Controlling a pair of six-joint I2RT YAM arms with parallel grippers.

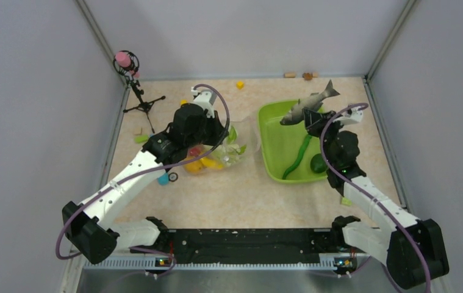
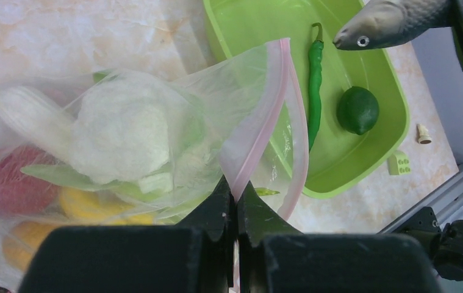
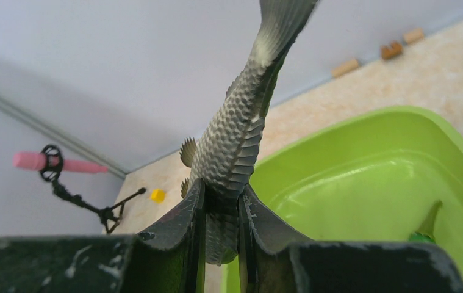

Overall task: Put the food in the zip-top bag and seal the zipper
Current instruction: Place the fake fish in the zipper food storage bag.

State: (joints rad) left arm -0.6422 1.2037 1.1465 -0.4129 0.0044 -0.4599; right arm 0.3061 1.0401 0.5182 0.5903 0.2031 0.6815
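Closest to me, the left tool point(image 2: 236, 196) pinches the pink zipper point(image 2: 259, 128) of the zip-top bag point(image 2: 216, 85), which lies on the bench point(image 1: 235, 195) with cauliflower point(image 2: 122, 131) and tomato point(image 2: 3, 183) inside. I see the right tool point(image 3: 221, 204) clamped around a toy fish point(image 3: 235, 134) above the lime-green tray point(image 3: 363, 183), where a chilli point(image 2: 315, 91) and a lime point(image 2: 358, 110) lie.

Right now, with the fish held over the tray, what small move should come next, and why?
Probably carry the fish left toward the zip-top bag: the right gripper is shut on it above the green tray, and the left gripper pinches the zipper, mouth raised.
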